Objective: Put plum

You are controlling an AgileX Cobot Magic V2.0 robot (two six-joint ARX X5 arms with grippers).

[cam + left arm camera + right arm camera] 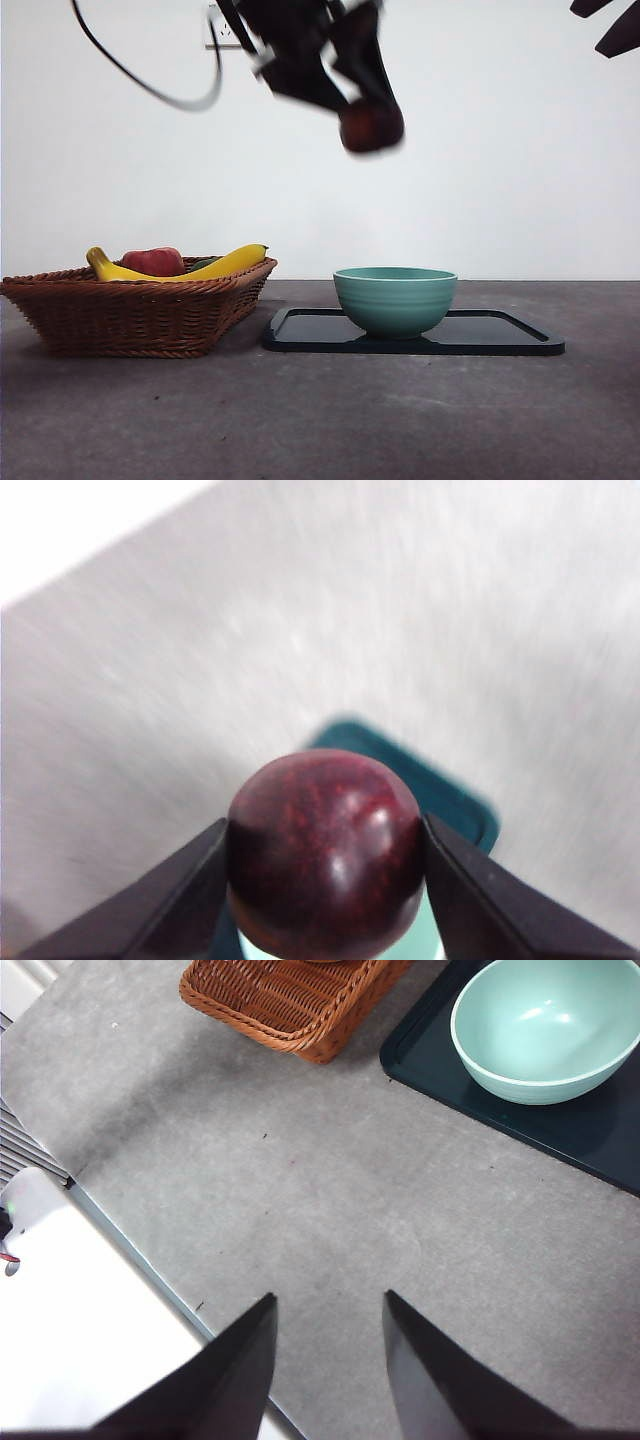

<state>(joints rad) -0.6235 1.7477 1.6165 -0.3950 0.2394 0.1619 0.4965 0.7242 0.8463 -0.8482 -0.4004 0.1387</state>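
- Left gripper point(325, 880): clamped on the plum point(325, 855), one black jaw on each flank at the widest girth, so the round glossy skin cannot roll out.
- Plum point(371, 126): held high in the air, well above the grey worktop point(320, 420), over the near-left rim of the teal bowl point(395, 299); blurred in the front view, so likely in transit.
- Teal bowl: empty, upright on the dark tray point(500, 335) at the worktop's middle; mouth open upward, probably not the drop target.
- Wicker basket point(130, 310): left of the tray, just beside its corner; contains a banana point(225, 264) and a red fruit point(152, 261).
- Right gripper point(325, 1370): jaws parted, nothing between them; parked high over bare worktop near its edge, clear of the carrying path.
- Judged stage: carry just begun; needs lowering over the basket's centre before release, else risk of a bounce off the rim.
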